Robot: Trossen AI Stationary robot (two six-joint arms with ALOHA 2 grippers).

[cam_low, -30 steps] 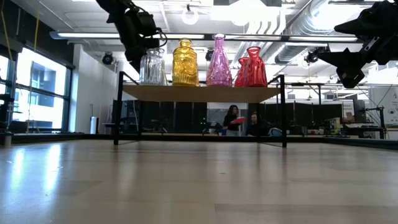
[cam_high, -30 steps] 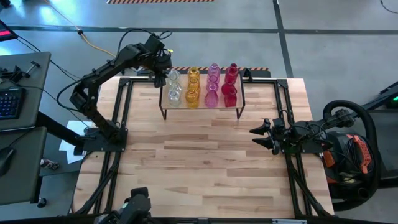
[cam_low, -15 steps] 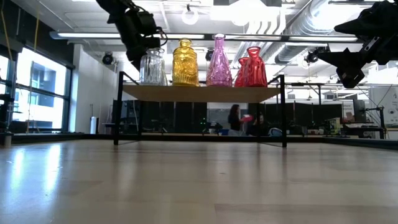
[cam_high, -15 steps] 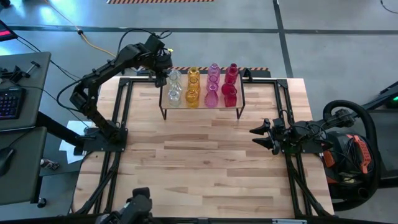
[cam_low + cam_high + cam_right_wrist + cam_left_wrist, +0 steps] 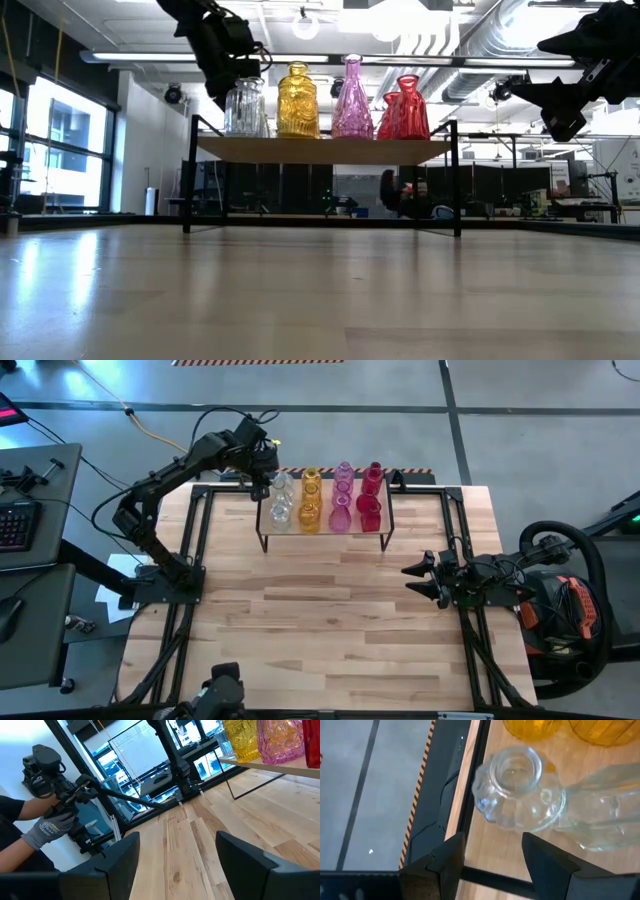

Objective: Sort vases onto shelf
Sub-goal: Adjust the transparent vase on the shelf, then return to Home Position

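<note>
The shelf (image 5: 322, 534) stands at the table's far middle, its wooden top (image 5: 320, 150) on thin black legs. On it stand rows of vases: clear (image 5: 280, 512), amber (image 5: 310, 515), pink (image 5: 341, 515) and red (image 5: 370, 515). My left gripper (image 5: 262, 466) hovers open above the shelf's far left corner, slanting down. Its fingers (image 5: 450, 857) stand just short of a round clear vase (image 5: 517, 790), which rests upright on its base. My right gripper (image 5: 413, 578) waits open and level at the table's right side, with nothing between its fingers.
A second clear vase (image 5: 605, 815) stands close beside the round one, with amber vases (image 5: 600, 730) beyond. The table's black frame rails (image 5: 195, 530) run along both sides. A person's gloved hand (image 5: 52, 827) shows beyond the table, and people move in the room behind (image 5: 400, 195).
</note>
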